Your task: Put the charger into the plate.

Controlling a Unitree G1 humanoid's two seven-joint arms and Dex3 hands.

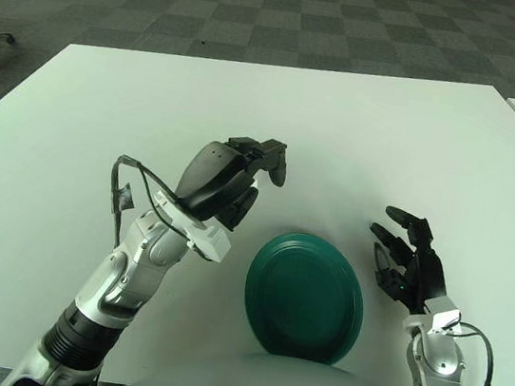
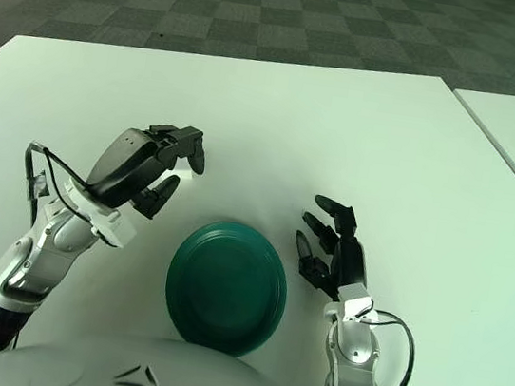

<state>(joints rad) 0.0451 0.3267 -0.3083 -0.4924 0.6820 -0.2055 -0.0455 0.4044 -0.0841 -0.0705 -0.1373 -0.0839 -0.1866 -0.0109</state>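
1. Two hands over a white rectangular table (image 1: 419, 139): left hand (image 1: 231, 175) raised just left of and beyond a dark green round plastic plate (image 1: 305, 296), fingers curled around something hidden.
2. Small white charger: only a pale sliver between the fingers in the right eye view (image 2: 172, 181); grip likely, not certain.
3. Right hand (image 1: 407, 269) idle just right of the plate, fingers spread, holding nothing.
4. Step judged: carrying. Next: move right and nearer, over the plate, then release.
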